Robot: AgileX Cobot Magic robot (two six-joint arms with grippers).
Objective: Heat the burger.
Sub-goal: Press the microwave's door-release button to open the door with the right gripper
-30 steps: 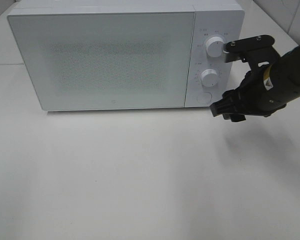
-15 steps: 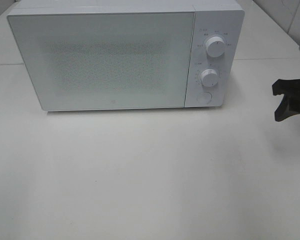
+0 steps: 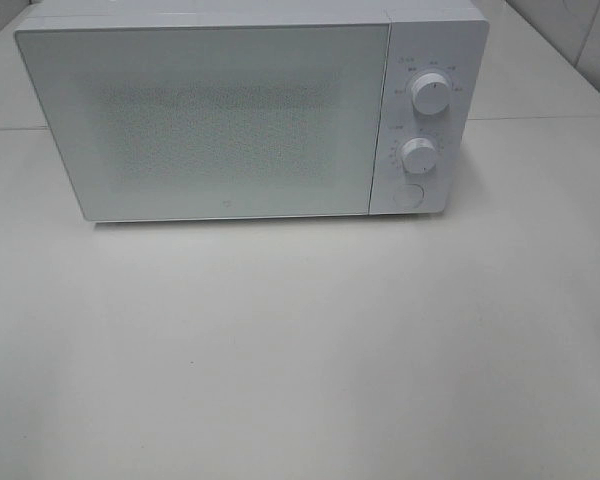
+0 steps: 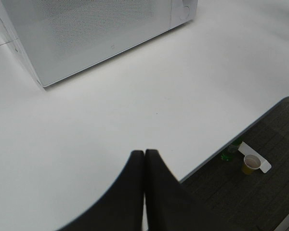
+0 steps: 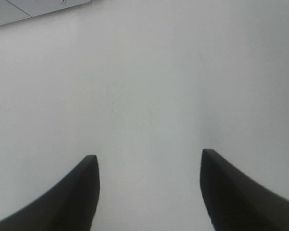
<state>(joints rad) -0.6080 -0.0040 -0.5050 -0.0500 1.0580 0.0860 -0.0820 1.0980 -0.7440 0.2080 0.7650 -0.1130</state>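
Note:
The burger is out of view in every frame. A white microwave [image 3: 230,110] stands at the back of the table with its frosted door shut; its two dials [image 3: 427,95] sit on the right panel, and the left wrist view shows its door [image 4: 86,33] too. Neither arm shows in the high view. My left gripper [image 4: 144,153] is shut, fingertips touching, above the bare white table near its edge. My right gripper [image 5: 148,161] is open with nothing between its fingers, over plain tabletop.
The table edge [image 4: 231,142] runs close to the left gripper; beyond it, on the dark floor, stand a paper cup [image 4: 251,164] and a green bottle [image 4: 229,154]. A round button [image 3: 408,196] sits below the dials.
My right arm has drawn back from the microwave's dials to the right and left the high view. The microwave has not moved.

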